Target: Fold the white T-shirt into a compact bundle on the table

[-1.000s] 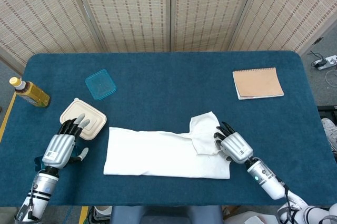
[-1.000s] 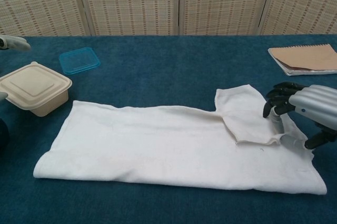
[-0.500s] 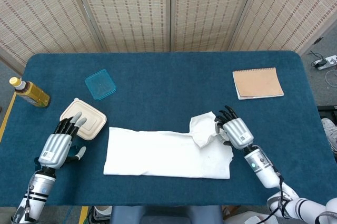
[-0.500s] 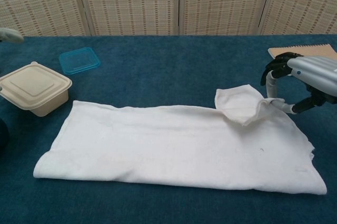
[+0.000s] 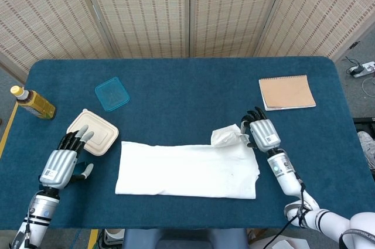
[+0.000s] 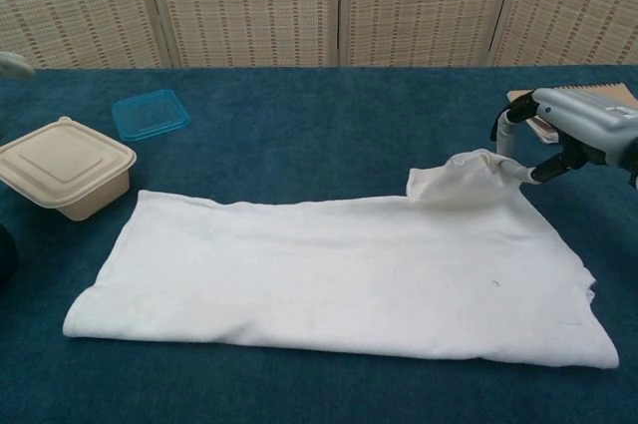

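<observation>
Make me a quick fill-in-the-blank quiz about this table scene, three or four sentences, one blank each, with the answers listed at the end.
1. The right hand pinches a sleeve of the white ____.
2. The teal lid lies beyond the beige ____ with its own lid on.
3. The notebook with the tan cover lies on the far ____ side of the table.
4. The left hand holds ____, its fingers spread near the container.

Missing words: T-shirt; container; right; nothing
</observation>
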Controlling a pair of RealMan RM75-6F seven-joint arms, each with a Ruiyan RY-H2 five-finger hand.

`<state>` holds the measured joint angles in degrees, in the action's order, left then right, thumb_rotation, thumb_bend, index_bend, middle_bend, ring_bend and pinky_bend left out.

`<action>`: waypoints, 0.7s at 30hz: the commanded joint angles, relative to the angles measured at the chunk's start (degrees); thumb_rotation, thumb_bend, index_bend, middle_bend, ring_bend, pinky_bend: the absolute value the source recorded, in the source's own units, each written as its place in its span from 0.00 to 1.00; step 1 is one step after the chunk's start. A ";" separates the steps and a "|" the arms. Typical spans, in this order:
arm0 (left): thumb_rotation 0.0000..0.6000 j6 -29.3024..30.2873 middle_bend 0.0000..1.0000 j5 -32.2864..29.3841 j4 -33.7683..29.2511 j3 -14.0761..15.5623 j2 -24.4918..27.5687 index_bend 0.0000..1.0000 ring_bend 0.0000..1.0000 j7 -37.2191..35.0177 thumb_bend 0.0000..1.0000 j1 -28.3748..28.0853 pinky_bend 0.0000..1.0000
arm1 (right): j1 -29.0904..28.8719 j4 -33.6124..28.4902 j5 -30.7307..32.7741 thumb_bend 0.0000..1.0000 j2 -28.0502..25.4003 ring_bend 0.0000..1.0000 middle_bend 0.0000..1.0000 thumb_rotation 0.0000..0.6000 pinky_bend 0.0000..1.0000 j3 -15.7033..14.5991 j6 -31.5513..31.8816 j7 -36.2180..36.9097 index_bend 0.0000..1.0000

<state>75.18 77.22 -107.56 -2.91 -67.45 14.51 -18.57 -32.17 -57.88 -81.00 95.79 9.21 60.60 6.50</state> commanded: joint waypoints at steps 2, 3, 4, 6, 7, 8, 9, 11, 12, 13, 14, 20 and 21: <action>1.00 0.06 0.00 0.29 -0.05 0.09 0.14 0.00 0.00 -0.21 0.36 0.22 0.00 | -0.89 1.73 2.19 0.37 1.17 0.15 0.29 1.00 0.03 0.97 -2.40 -0.27 0.53; 1.00 0.08 0.00 0.36 -0.05 0.07 0.17 0.00 0.00 -0.31 0.36 0.27 0.00 | -1.03 1.87 2.67 0.33 1.31 0.14 0.25 1.00 0.03 1.13 -2.92 -0.34 0.42; 1.00 0.13 0.00 0.45 -0.03 0.02 0.25 0.00 0.00 -0.38 0.36 0.32 0.00 | -1.20 1.91 3.20 0.29 1.49 0.14 0.22 1.00 0.03 1.45 -3.26 -0.32 0.31; 1.00 0.18 0.00 0.53 0.01 -0.09 0.44 0.00 0.00 -0.44 0.36 0.37 0.00 | -1.43 1.63 3.67 0.21 1.45 0.11 0.15 1.00 0.03 1.79 -3.59 -0.16 0.12; 1.00 0.15 0.00 0.48 0.09 -0.21 0.63 0.00 0.00 -0.48 0.36 0.37 0.00 | -1.55 1.05 3.73 0.16 1.16 0.09 0.11 1.00 0.03 2.01 -3.49 0.11 0.05; 1.00 0.04 0.00 0.41 0.12 -0.29 0.80 0.00 0.00 -0.55 0.36 0.34 0.00 | -1.61 0.52 3.60 0.13 0.86 0.07 0.09 1.00 0.03 2.13 -3.20 0.27 0.01; 1.00 0.00 0.00 0.41 0.17 -0.41 0.97 0.01 0.00 -0.72 0.36 0.32 0.00 | -1.63 -0.22 3.39 0.10 0.40 0.06 0.07 1.00 0.03 2.18 -2.90 0.46 0.00; 1.00 0.49 0.00 1.20 0.86 -0.81 1.02 0.03 0.00 -1.47 0.36 0.30 0.00 | -1.47 -2.49 2.70 0.07 -1.11 0.04 0.05 1.00 0.02 2.33 -1.56 0.52 0.00; 1.00 0.59 0.00 1.57 1.29 -0.84 1.06 0.05 0.00 -1.64 0.36 0.29 0.00 | -1.30 -3.74 2.33 0.07 -1.95 0.04 0.05 1.00 0.02 2.34 -0.85 0.49 0.00; 1.00 0.46 0.00 2.17 1.85 -0.78 1.30 0.06 0.00 -1.88 0.36 0.18 0.00 | -1.01 -5.73 1.84 0.07 -3.31 0.04 0.05 1.00 0.02 2.33 0.07 0.39 0.00; 1.00 0.35 0.00 2.81 2.40 -0.74 1.49 0.07 0.00 -2.22 0.36 0.04 0.00 | -0.71 -7.38 1.50 0.07 -4.46 0.04 0.05 1.00 0.02 2.34 0.85 0.22 0.00; 1.00 -0.45 0.12 10.50 9.21 0.70 2.40 0.22 0.13 -6.66 0.36 -1.41 0.15 | 2.53 -21.46 -1.04 0.07 -14.55 0.03 0.07 1.00 0.02 1.44 5.89 -0.84 0.00; 1.00 -0.54 0.15 11.76 10.82 0.96 2.35 0.26 0.17 -7.51 0.36 -1.72 0.19 | 3.14 -23.59 -1.36 0.07 -16.27 0.04 0.07 1.00 0.02 1.22 6.53 -0.98 0.00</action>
<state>75.05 85.73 -100.20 -2.79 -65.41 9.34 -19.39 -31.23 -74.81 -80.70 85.15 11.05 64.08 6.21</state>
